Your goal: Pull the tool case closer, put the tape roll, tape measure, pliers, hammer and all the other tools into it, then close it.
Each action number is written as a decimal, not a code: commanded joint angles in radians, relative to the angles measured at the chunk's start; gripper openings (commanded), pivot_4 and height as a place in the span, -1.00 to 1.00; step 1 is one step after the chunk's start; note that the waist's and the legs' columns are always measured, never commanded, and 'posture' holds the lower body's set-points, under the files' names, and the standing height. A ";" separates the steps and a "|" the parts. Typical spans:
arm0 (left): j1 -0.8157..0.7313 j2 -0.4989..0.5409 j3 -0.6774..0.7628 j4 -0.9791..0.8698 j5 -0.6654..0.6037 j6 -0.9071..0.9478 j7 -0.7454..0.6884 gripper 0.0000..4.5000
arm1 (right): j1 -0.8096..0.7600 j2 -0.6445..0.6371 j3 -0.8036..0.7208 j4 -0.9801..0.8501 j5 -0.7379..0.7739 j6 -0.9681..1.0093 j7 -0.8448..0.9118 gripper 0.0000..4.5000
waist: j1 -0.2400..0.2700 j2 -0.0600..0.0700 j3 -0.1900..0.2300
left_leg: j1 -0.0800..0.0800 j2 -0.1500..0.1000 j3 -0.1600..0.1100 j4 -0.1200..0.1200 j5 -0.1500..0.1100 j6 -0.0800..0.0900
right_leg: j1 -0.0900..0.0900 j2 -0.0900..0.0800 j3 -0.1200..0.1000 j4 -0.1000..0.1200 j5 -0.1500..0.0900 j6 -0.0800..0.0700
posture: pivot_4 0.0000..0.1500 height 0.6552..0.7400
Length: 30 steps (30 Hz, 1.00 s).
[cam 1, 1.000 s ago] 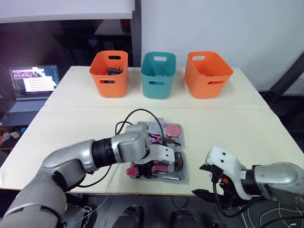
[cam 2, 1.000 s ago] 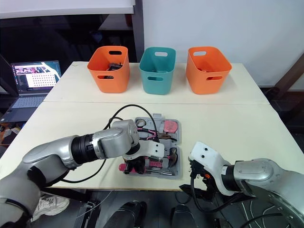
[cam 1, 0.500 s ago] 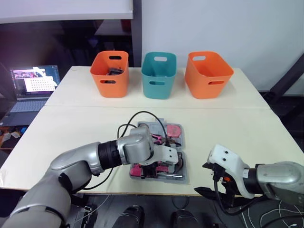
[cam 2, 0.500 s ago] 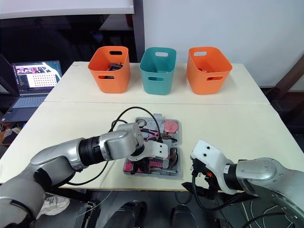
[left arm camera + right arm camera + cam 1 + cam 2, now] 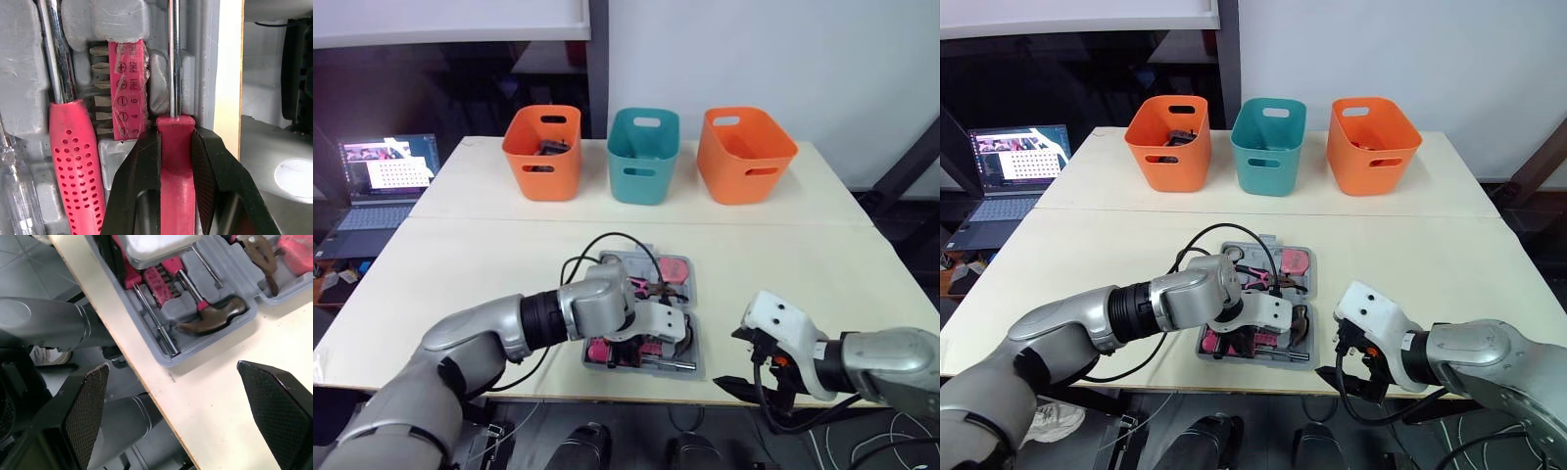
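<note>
The left jaws pinch the pink-handled screwdriver (image 5: pixel 173 161) over the tool case's (image 5: pixel 1310 304) nearest slot, at the bench's (image 5: pixel 489 264) front edge. Best to keep the shaft along the groove, press it flat, then release. The right jaws are spread.

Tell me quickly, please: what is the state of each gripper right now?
Left gripper: shut on the screwdriver.
Right gripper: open, holding nothing.
</note>
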 commanded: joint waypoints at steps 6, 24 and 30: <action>-0.017 -0.013 -0.003 0.021 0.034 -0.016 0.003 -0.21 | -0.024 -0.016 -0.004 0.002 0.015 -0.010 -0.005 1.00 | 0.001 0.000 0.000 | 0.000 0.000 0.000 0.000 0.000 0.000 | 0.000 0.000 0.000 0.000 0.000 0.000 | 1.00 1.00; 0.184 0.235 0.500 -0.090 -0.171 -0.294 -0.074 0.71 | -0.107 -0.054 0.090 0.070 -0.032 -0.073 0.042 1.00 | -0.004 0.001 0.000 | 0.000 0.001 0.000 -0.001 0.000 0.000 | -0.002 0.000 0.001 0.000 0.001 0.000 | 1.00 1.00; 0.341 0.266 0.629 0.000 -0.202 -0.530 -0.130 0.71 | -0.129 -0.086 0.117 0.095 -0.056 -0.109 0.076 1.00 | -0.004 0.001 0.000 | 0.000 0.001 0.000 -0.001 0.000 0.000 | -0.002 -0.002 0.001 0.000 0.001 -0.001 | 1.00 1.00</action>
